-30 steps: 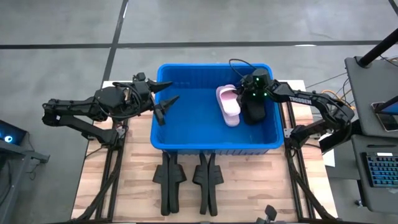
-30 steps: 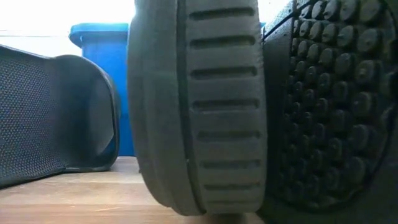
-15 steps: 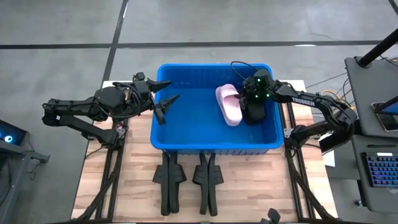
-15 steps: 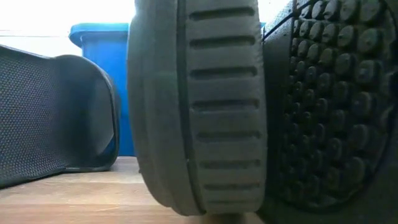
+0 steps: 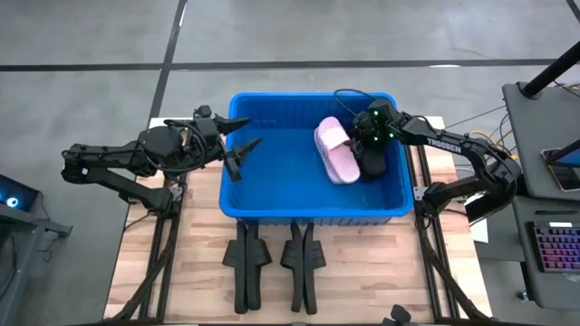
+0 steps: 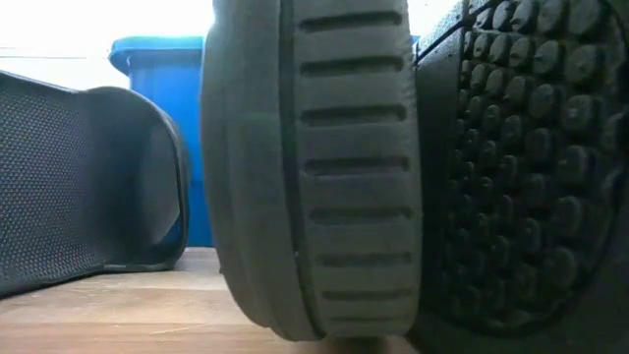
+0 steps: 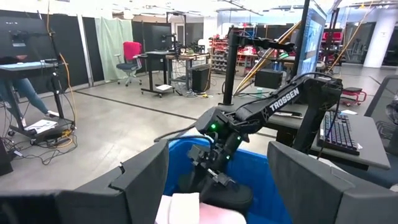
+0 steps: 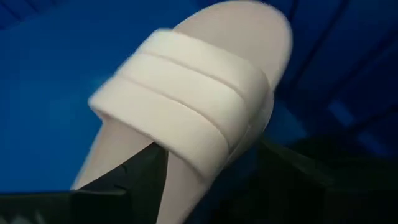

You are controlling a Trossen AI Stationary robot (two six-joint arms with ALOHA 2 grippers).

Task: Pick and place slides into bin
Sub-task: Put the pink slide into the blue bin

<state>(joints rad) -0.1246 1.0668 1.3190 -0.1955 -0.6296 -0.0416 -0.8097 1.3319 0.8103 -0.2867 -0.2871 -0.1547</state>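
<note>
The blue bin (image 5: 313, 204) stands at the far middle of the wooden worktop (image 5: 199, 263), its long sides running across the table. Inside it, toward the right end, a pale pink slide (image 5: 334, 151) lies strap up, with a black slide (image 5: 372, 163) just beside it against the bin's right wall.

The right gripper (image 5: 361, 136) hangs inside the bin over the far right part, above the gap between the pink slide and the black one. Its fingers (image 8: 140, 171) stand apart, and from the right wrist view the pink slide (image 8: 186, 112) fills the space just ahead of them, lying loose on the blue floor; I see nothing clamped between them.

The left gripper (image 5: 243, 140) hovers over the bin's left rim, pointing in toward the middle. Its two fingers (image 7: 140, 183) are spread wide with nothing held. Past them, in the left wrist view, the right arm (image 7: 273, 109) reaches down into the bin (image 7: 186, 152), with a pale edge of the pink slide (image 7: 180, 208) and the rounded black slide (image 7: 227, 196) below it.

On the near side of the worktop, between the bin and the near edge, four more black slides (image 5: 246, 263) (image 5: 301, 261) stand on their sides, in two pairs next to each other and clear of the bin. In the low view one grooved sole edge (image 6: 314, 167) and one studded sole (image 6: 531, 167) crowd the lens, a third black strap (image 6: 88, 177) shows beside them, and a corner of the bin (image 6: 167, 98) peeks out behind.
</note>
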